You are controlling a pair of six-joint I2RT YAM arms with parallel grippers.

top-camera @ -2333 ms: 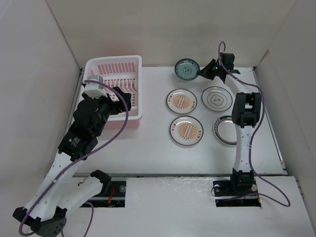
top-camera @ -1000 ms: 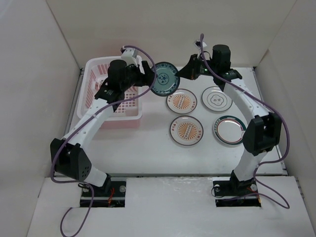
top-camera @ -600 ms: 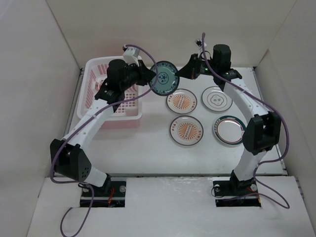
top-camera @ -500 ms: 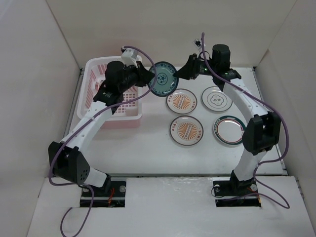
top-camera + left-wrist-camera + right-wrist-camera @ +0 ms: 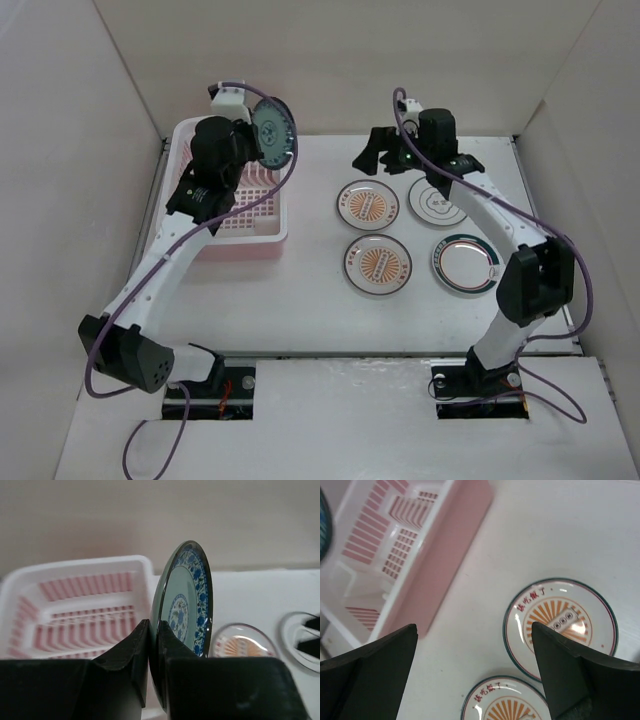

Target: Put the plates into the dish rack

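Note:
My left gripper [image 5: 253, 148] is shut on the edge of the dark teal plate [image 5: 272, 135] and holds it upright above the far right corner of the pink dish rack [image 5: 240, 248]. In the left wrist view the fingers [image 5: 154, 627] pinch the rim of the plate [image 5: 187, 605], with the rack [image 5: 75, 605] behind it. My right gripper [image 5: 372, 155] hangs open and empty over the table, right of the rack; in its wrist view the right gripper [image 5: 473, 628] is spread wide above two sunburst plates [image 5: 560, 625] [image 5: 510, 700].
Flat on the table lie two sunburst plates [image 5: 367, 203] [image 5: 377, 264], a white plate with a grey rim line [image 5: 440, 205] partly under the right arm, and a white dark-rimmed plate [image 5: 465, 263]. White walls enclose the table on three sides.
The teal plate passed from the right gripper to the left. The left gripper shut on it and carried it left, over the rack. The right gripper opened and drew back.

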